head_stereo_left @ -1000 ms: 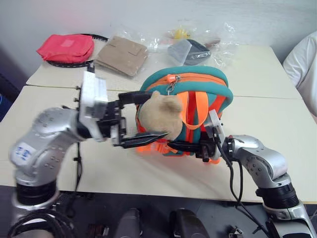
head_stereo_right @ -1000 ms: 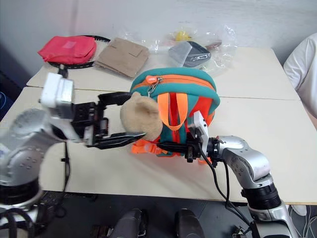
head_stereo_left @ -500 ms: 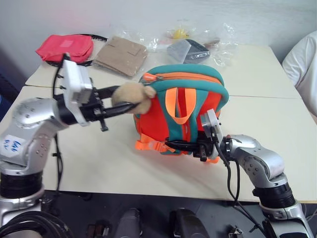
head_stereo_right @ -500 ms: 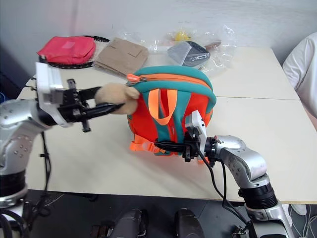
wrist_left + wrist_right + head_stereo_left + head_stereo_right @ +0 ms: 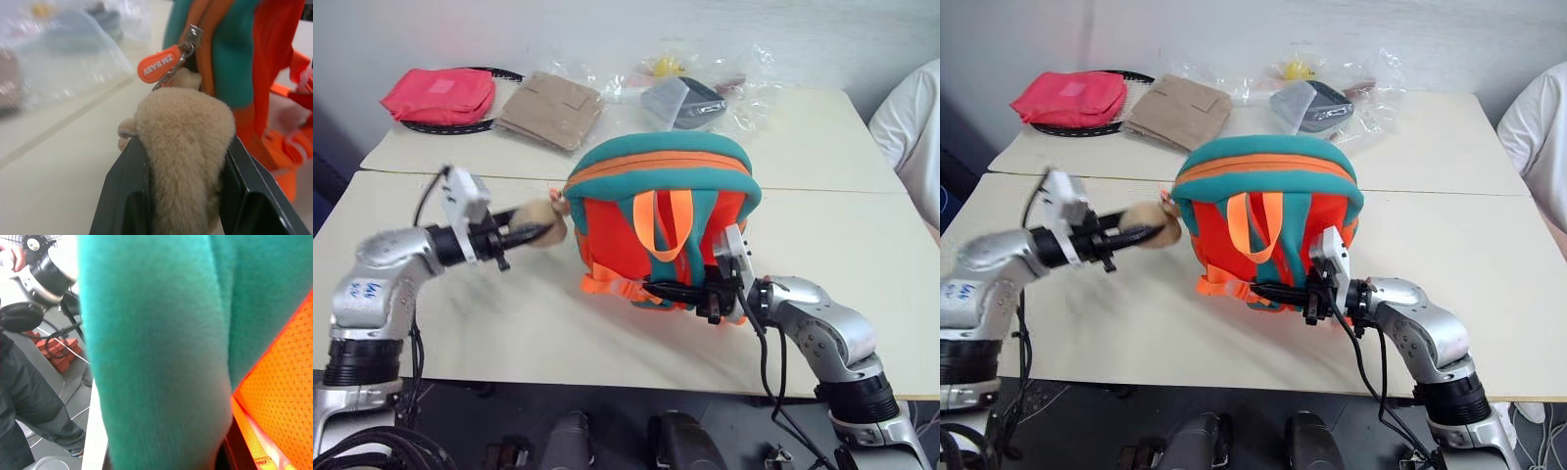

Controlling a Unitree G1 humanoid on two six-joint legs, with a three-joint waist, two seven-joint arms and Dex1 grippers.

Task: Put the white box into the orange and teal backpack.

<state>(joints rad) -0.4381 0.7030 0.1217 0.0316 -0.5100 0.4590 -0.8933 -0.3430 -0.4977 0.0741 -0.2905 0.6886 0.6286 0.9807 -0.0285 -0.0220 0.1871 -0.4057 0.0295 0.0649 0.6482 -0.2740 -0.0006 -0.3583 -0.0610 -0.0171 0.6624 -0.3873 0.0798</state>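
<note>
Backpack (image 5: 661,211), small, orange fabric with teal trim, stands zipped on the table; white box unseen, most likely already inside. Right gripper (image 5: 690,294) clamps its lower strap; left gripper (image 5: 183,196) pinches tan plush bear head (image 5: 183,142).

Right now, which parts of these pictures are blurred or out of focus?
Head views: the left gripper and its forearm smear with motion; the backpack is sharp. Left wrist view: the plush bear head is fairly sharp, the table behind soft. Right wrist view: the teal trim is too close to focus.
</note>
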